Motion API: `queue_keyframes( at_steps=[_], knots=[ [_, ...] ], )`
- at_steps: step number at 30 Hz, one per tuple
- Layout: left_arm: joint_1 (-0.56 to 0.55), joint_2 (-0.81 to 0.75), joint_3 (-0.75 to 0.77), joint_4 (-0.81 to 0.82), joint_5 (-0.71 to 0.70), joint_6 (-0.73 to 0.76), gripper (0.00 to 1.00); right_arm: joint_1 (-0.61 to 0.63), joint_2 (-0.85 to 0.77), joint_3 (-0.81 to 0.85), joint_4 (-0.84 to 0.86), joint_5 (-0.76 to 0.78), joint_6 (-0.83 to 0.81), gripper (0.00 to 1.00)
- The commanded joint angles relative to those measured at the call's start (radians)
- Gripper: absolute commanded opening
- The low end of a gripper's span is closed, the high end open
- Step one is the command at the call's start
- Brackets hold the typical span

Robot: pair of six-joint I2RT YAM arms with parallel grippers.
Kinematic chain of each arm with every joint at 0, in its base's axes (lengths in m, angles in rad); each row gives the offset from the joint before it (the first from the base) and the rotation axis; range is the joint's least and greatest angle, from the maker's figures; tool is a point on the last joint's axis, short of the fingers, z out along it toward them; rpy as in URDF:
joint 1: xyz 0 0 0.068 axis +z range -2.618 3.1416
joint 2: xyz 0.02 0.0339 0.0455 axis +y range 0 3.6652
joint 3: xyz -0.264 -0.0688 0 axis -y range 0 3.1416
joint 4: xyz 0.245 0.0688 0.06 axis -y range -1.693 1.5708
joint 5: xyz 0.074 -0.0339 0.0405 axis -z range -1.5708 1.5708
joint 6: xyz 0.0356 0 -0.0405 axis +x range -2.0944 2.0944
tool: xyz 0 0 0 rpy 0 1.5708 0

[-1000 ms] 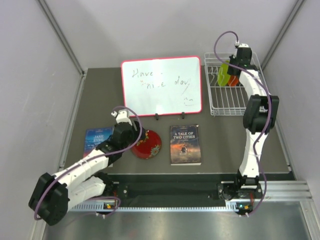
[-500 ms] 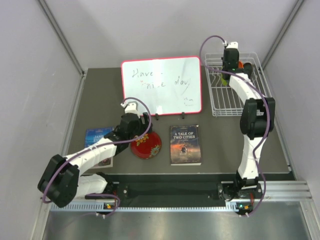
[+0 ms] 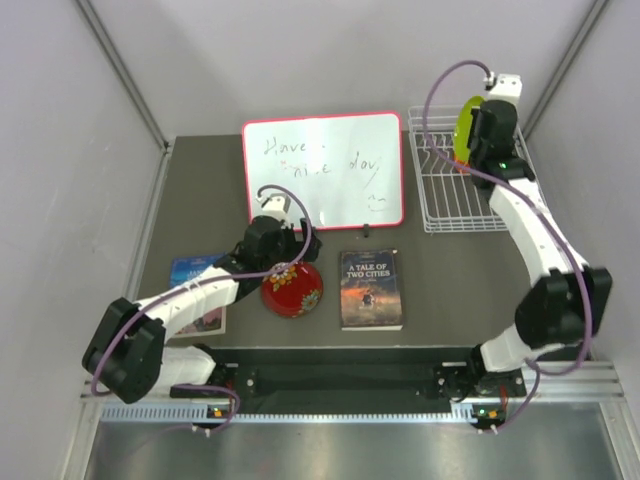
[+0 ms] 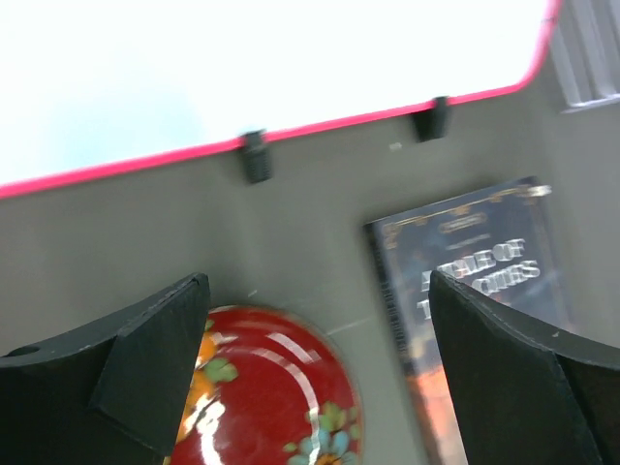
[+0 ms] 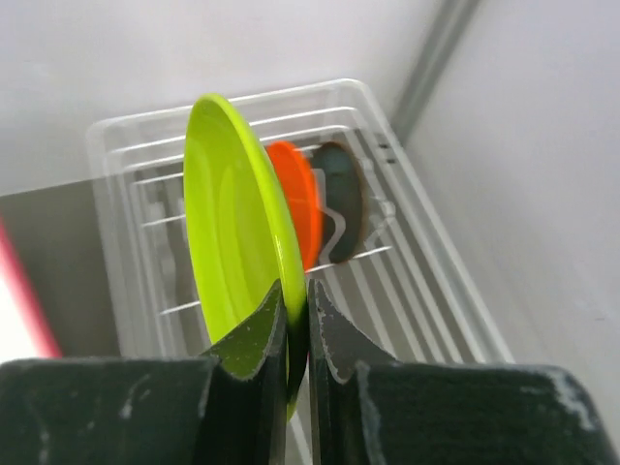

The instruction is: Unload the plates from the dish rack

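Nearest me, the dark red plate (image 3: 292, 289) is resting on the table (image 3: 200, 200), just left of a paperback (image 3: 371, 290). My left gripper (image 4: 318, 291) is hanging over its far edge, jaws spread wide, gripping nothing. At the far right, my right gripper (image 5: 295, 291) is pinching the lime green plate (image 5: 228, 223) by its rim, holding it upright above the dish rack (image 3: 440, 215), where the orange plate (image 5: 298, 208) and teal plate (image 5: 344, 199) are standing on edge.

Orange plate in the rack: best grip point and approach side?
Pinch its upper rim, coming straight down from above. The orange plate stands on edge in the dish rack, with the teal plate close beside it, so only the top edge looks free.
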Motion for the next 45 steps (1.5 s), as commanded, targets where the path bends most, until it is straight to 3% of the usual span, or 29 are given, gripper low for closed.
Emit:
queue_keyframes(
  at_steps=[1,2,5,8,14,19,28,32,33,34,35,38,39,40,44,45],
  knots=[
    [0.001,0.037,0.059,0.177,0.155,0.024,0.99,0.002,-0.203,-0.161,-0.038,-0.345,0.211,0.0],
    [0.001,0.046,0.061,0.206,0.236,0.027,0.99,-0.001,-0.258,-0.193,-0.031,-0.484,0.248,0.0],
    [0.001,0.091,0.055,0.363,0.336,0.05,0.99,0.0,-0.341,-0.305,-0.015,-0.687,0.316,0.0],
    [0.001,0.154,0.084,0.436,0.4,0.022,0.99,0.008,-0.41,-0.407,0.003,-0.812,0.374,0.0],
    [0.001,0.25,0.11,0.608,0.491,-0.08,0.99,0.042,-0.503,-0.562,0.054,-0.904,0.457,0.0],
    [0.001,0.309,0.142,0.66,0.532,-0.149,0.99,0.066,-0.549,-0.701,0.172,-0.953,0.546,0.0],
    [0.001,0.39,0.124,0.852,0.577,-0.288,0.99,0.112,-0.54,-0.812,0.341,-1.019,0.655,0.0],
    [-0.001,0.401,0.092,0.901,0.577,-0.321,0.52,0.121,-0.518,-0.818,0.378,-1.03,0.673,0.0],
    [0.001,0.395,0.087,0.895,0.566,-0.326,0.18,0.121,-0.516,-0.82,0.379,-1.028,0.673,0.0],
    [0.001,0.392,0.085,0.885,0.557,-0.324,0.05,0.121,-0.513,-0.817,0.378,-1.028,0.67,0.0],
    [0.001,0.389,0.081,0.868,0.555,-0.323,0.0,0.121,-0.51,-0.817,0.378,-1.028,0.667,0.0],
    [0.001,0.372,0.075,0.817,0.545,-0.297,0.0,0.121,-0.493,-0.806,0.372,-1.036,0.654,0.04],
    [-0.001,0.352,0.07,0.803,0.534,-0.286,0.0,0.123,-0.492,-0.798,0.356,-1.031,0.644,0.14],
    [0.001,0.34,0.065,0.78,0.505,-0.275,0.0,0.121,-0.49,-0.78,0.339,-1.004,0.635,0.33],
    [0.011,0.234,0.056,0.56,0.402,-0.188,0.0,0.108,-0.498,-0.67,0.142,-0.815,0.469,0.6],
    [0.016,0.177,0.047,0.486,0.388,-0.18,0.0,0.105,-0.498,-0.64,0.088,-0.769,0.433,0.63]
  ],
)
